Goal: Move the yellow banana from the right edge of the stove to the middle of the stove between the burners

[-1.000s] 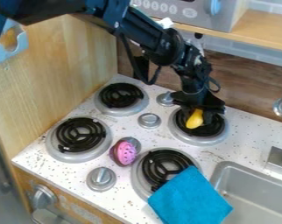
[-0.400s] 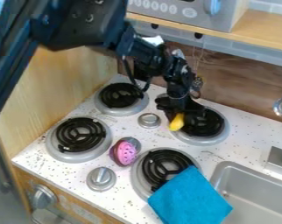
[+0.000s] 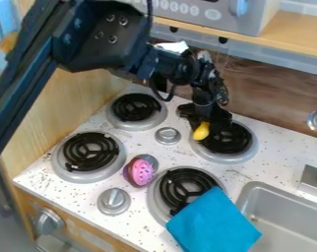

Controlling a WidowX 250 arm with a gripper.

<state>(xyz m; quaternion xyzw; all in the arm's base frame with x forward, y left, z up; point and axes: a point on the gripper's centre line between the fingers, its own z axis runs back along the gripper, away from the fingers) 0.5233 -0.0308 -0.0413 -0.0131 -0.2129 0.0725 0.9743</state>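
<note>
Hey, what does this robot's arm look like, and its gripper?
The arm is mostly black, with chunky segments, round silver bolts on a broad plate, a bluish sheen along its long bars, and a black cable looping beneath. The gripper is black too, dark and angular.

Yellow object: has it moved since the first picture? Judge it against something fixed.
Yes. The yellow object has moved left in the view, from over the coils of the back right burner to near that burner's left edge.

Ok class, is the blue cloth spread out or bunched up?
Spread out: the cloth lies flat, its edges nearly straight, one corner over a burner.
</note>
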